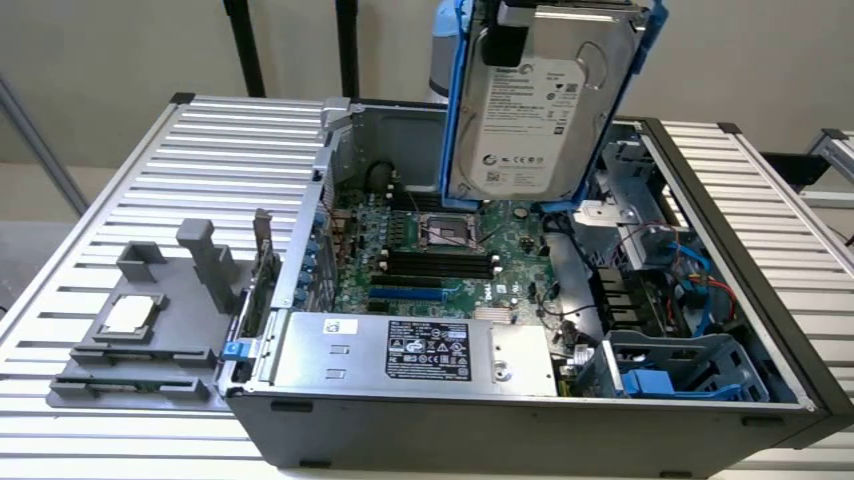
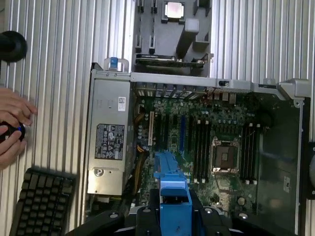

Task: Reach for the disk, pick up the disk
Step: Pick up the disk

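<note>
One disk hangs in the air above the open computer case, well clear of the boards inside. It is upright, white label facing the exterior camera, blue rails running down both long sides. Its top edge meets the gripper at the far upper edge of the exterior view; the disk hangs from there with nothing under it, so I judge the gripper clamped on it. In the wrist view, the gripper shows dark fingers on either side of a blue rail end.

Progress: the reach is over, and the lift looks done too. The disk is out of the case and raised high. The drive bay at the near right of the case, in the exterior view, holds only blue plastic fittings.

Other things noted:
- Motherboard lies exposed directly below the disk.
- Silver power supply box with a black label sits along the near wall of the case.
- Grey holder on the slatted table, at the exterior view's left, carries a small square chip.
- A person's hand and a black keyboard show in the wrist view, beside the case, apart from the work.
</note>
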You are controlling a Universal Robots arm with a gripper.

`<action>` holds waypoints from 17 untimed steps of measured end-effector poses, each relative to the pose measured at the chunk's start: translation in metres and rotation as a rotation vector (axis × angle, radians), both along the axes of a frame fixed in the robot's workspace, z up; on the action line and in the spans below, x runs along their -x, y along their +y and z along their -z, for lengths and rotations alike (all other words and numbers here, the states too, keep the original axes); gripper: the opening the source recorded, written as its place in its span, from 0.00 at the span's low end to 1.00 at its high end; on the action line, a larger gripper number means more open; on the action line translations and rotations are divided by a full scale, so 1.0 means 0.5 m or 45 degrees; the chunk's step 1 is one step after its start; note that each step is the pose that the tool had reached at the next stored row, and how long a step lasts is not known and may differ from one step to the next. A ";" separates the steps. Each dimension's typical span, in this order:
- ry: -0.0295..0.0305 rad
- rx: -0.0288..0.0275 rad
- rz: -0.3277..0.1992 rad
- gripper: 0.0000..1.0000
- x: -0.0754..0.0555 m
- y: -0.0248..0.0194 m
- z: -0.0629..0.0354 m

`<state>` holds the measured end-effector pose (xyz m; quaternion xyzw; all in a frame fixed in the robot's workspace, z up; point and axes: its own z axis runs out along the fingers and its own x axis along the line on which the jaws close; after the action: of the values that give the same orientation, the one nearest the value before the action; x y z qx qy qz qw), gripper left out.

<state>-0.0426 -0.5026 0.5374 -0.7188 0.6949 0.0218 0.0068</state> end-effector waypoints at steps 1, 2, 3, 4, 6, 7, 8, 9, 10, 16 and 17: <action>0.0000 0.0000 0.000 0.33 -0.009 -0.0029 0.000; 0.0000 0.0000 0.000 0.33 -0.017 -0.0055 0.000; 0.0000 0.0000 0.000 0.33 -0.025 -0.0084 0.000; 0.0000 -0.0001 0.000 0.33 -0.033 -0.0112 0.000; 0.0001 0.0000 0.000 0.33 -0.049 -0.0170 0.000; 0.0001 0.0001 0.000 0.33 -0.057 -0.0201 0.000; 0.0001 0.0001 0.000 0.33 -0.064 -0.0233 0.000; 0.0003 0.0001 0.000 0.33 -0.071 -0.0262 0.000; 0.0004 -0.0001 0.000 0.33 -0.078 -0.0295 0.001; 0.0010 0.0000 0.000 0.33 -0.122 -0.0500 0.001; 0.0011 0.0000 0.000 0.33 -0.129 -0.0535 0.001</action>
<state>0.0218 -0.5294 0.5368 -0.7187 0.6949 0.0221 0.0065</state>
